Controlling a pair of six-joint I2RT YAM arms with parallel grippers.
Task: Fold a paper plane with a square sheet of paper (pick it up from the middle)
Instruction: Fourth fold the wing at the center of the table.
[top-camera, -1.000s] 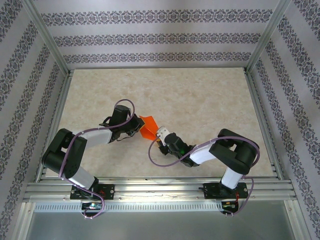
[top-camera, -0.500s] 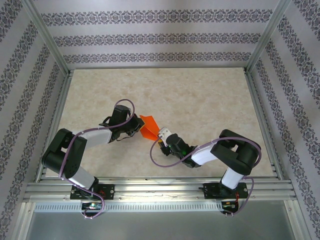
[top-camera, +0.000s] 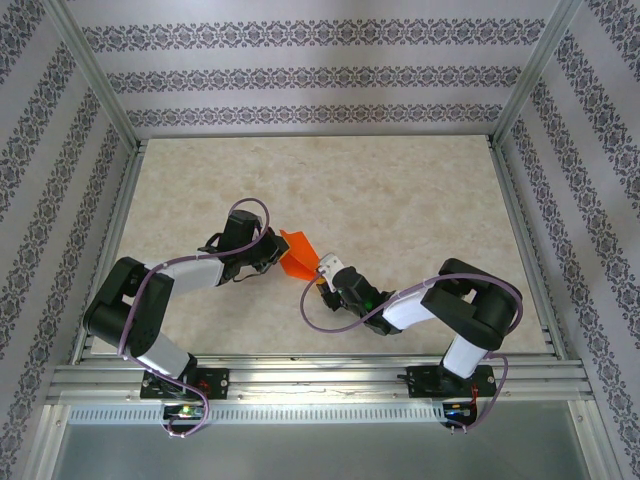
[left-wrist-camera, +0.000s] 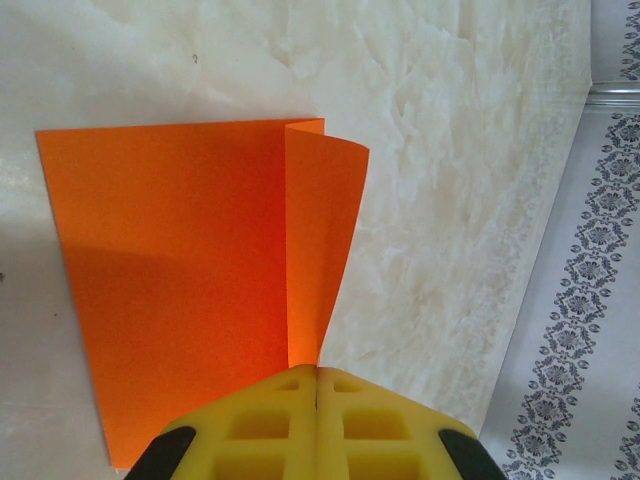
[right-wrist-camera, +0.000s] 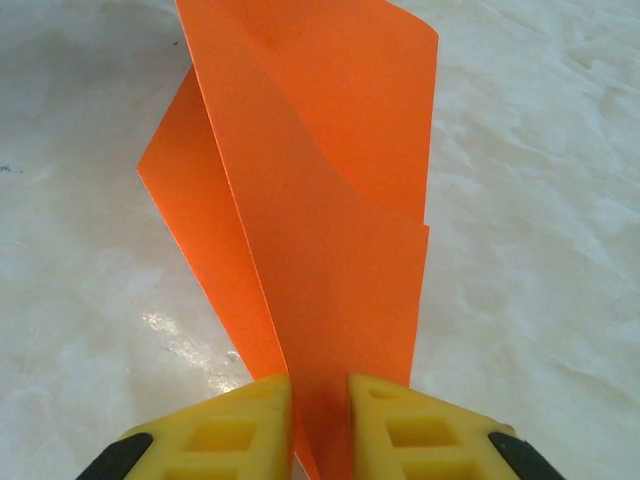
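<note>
At the near side of the worktop (top-camera: 420, 200), just past the arm bases, your right jaws stand a narrow gap apart, and the paper (right-wrist-camera: 330, 200) rises between the yellow pads (right-wrist-camera: 410, 435). That gap looks wider than the sheet is thick, so I would treat this as a loose guide and not a pinch.

The paper sits in the middle between the two arms and is folded along one crease. In the right wrist view its two layers fan apart, with one flap leaning left and the other standing taller. In the left wrist view one half seems to lie low against the worktop while the other stands up from the crease and curls at its far end.

Beyond it, your left jaws are closed tight on the crease end and are the only firm hold.

My reading is that you are handing the grip over so the fold can be set. To do that well:
- Keep the left pinch steady and level.
- Draw the right jaws straight back along the crease line, not sideways, so the pads don't drag a flap or skew the layers.
- Check that the edges line up before pressing anything flat.

The far worktop gives you room to lay it down.
</note>
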